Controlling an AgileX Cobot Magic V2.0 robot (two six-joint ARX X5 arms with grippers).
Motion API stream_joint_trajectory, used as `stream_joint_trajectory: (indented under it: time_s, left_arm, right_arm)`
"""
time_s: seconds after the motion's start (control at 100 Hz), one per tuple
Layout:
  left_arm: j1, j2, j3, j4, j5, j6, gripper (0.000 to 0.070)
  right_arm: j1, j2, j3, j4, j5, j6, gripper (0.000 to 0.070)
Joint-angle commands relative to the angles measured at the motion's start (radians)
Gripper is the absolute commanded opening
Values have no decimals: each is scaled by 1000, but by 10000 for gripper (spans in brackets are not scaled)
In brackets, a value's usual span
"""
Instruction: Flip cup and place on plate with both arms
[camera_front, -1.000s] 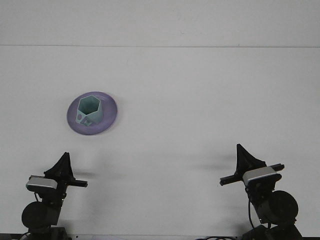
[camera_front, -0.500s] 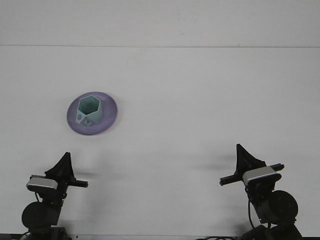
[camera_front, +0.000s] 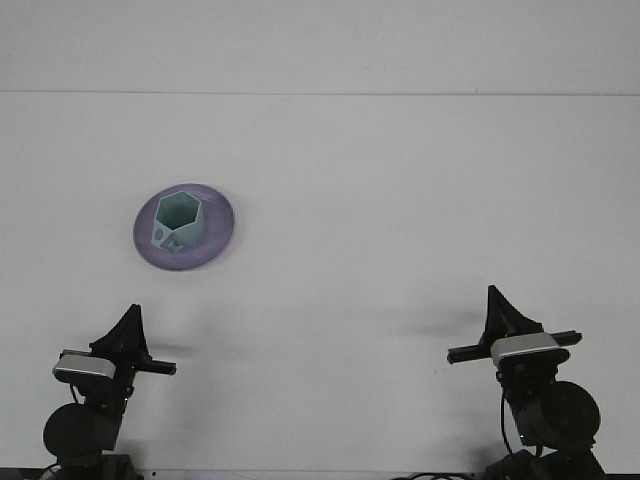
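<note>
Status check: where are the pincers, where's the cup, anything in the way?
Left pincer and right pincer both low near the front edge, holding nothing. Cup sits mouth-up on the plate, far left. Nothing blocking on the table.

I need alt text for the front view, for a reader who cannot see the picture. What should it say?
A teal hexagonal cup stands with its opening up on a purple plate, left of centre on a white table. Near the bottom edge, the left gripper and right gripper sit far apart, both well clear of the plate and holding nothing.
</note>
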Motion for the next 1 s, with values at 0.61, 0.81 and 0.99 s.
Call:
stream_joint_trajectory:
  time_s: [0.61, 0.81, 0.99]
  left_arm:
    - [0, -1, -19, 10, 1, -4, 16]
    - [0, -1, -19, 13, 1, -4, 16]
    - [0, -1, -19, 12, 1, -4, 16]
  right_arm:
    - [-308, -279, -392, 102, -244, -148, 0]
    - [-307, -279, -392, 117, -244, -144, 0]
    - [-307, -279, -392, 121, -236, -145, 0]
